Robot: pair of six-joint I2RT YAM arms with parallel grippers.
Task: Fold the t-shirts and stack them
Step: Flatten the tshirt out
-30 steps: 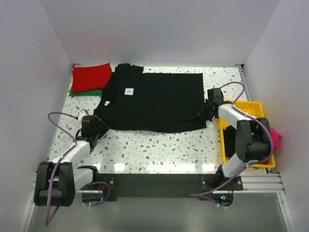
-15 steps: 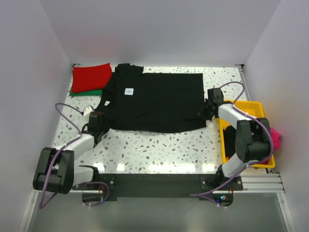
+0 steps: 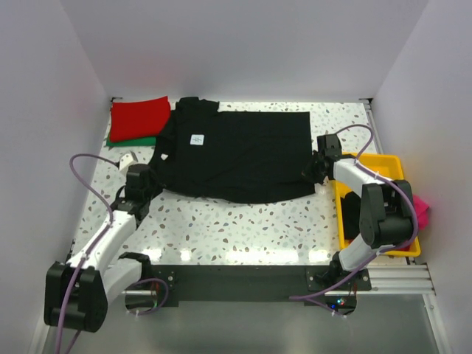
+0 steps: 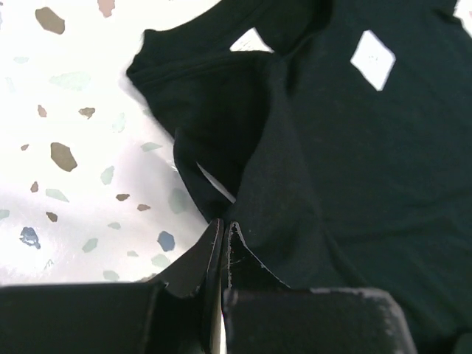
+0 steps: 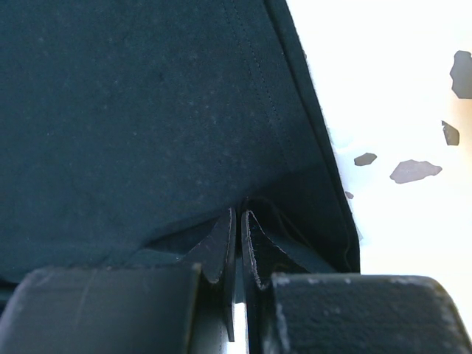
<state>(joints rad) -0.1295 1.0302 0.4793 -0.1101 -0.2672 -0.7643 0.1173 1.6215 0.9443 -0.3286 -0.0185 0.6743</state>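
Note:
A black t-shirt (image 3: 236, 155) with a small white neck label (image 3: 196, 139) lies spread flat on the speckled table. My left gripper (image 3: 150, 182) sits at its near-left edge by the sleeve, shut on the cloth. In the left wrist view the jaws of the left gripper (image 4: 223, 225) meet on a fold of the black t-shirt (image 4: 346, 147) below the label (image 4: 372, 59). My right gripper (image 3: 313, 168) is shut on the shirt's near-right corner. In the right wrist view the right gripper (image 5: 237, 214) pinches the hem of the black t-shirt (image 5: 147, 110).
A folded red t-shirt (image 3: 139, 118) lies on a green one (image 3: 131, 141) at the back left. A yellow tray (image 3: 383, 164) stands at the right edge, with dark cloth (image 3: 352, 214) in it and pink cloth (image 3: 422, 206) at its far side. White walls enclose the table.
My left gripper has gone from open to shut on the shirt's near-left edge, and the left arm's elbow has swung down and outward. The right arm has not moved.

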